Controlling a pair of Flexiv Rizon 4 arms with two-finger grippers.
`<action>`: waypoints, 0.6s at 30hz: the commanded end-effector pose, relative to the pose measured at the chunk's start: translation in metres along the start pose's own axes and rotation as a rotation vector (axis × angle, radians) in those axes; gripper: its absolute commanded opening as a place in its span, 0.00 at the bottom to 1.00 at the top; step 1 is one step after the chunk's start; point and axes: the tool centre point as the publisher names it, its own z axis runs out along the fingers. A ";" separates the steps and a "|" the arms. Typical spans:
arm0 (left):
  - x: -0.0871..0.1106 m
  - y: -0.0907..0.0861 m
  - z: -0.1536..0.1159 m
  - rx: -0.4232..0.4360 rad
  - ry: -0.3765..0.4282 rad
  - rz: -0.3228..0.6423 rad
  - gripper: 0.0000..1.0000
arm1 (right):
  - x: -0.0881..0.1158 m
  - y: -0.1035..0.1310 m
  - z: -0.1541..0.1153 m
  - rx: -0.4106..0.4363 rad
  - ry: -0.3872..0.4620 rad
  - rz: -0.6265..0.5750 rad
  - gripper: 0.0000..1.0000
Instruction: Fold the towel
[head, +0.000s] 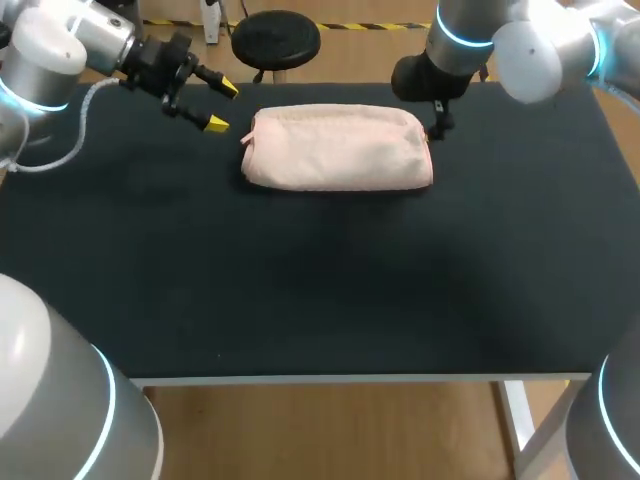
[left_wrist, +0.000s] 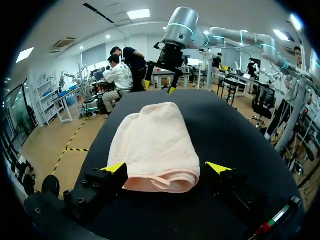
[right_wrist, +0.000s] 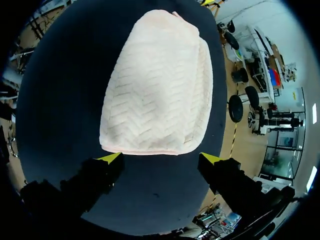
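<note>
A pale pink towel (head: 338, 148) lies folded into a thick oblong at the back middle of the black table (head: 300, 290). My left gripper (head: 218, 107) hovers just off the towel's left end, open, nothing between its yellow tips. In the left wrist view the towel (left_wrist: 155, 145) lies just ahead of the open left gripper (left_wrist: 167, 168), its near end level with the tips. My right gripper (right_wrist: 160, 158) is open just short of the towel's (right_wrist: 157, 92) right end. In the head view a black finger of that gripper shows below the right arm's wrist (head: 440, 75).
A black round stool (head: 275, 38) stands behind the table's far edge. The table's front half lies bare in the head view, with its front edge (head: 360, 378) near the bottom.
</note>
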 end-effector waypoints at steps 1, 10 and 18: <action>0.008 -0.005 -0.002 -0.021 -0.084 -0.001 1.00 | 0.001 -0.001 -0.005 0.002 0.002 0.001 1.00; 0.008 -0.005 -0.002 -0.021 -0.084 -0.001 1.00 | 0.001 -0.001 -0.005 0.002 0.002 0.001 1.00; 0.008 -0.005 -0.002 -0.021 -0.084 -0.001 1.00 | -0.015 -0.002 0.009 -0.186 -0.152 0.396 1.00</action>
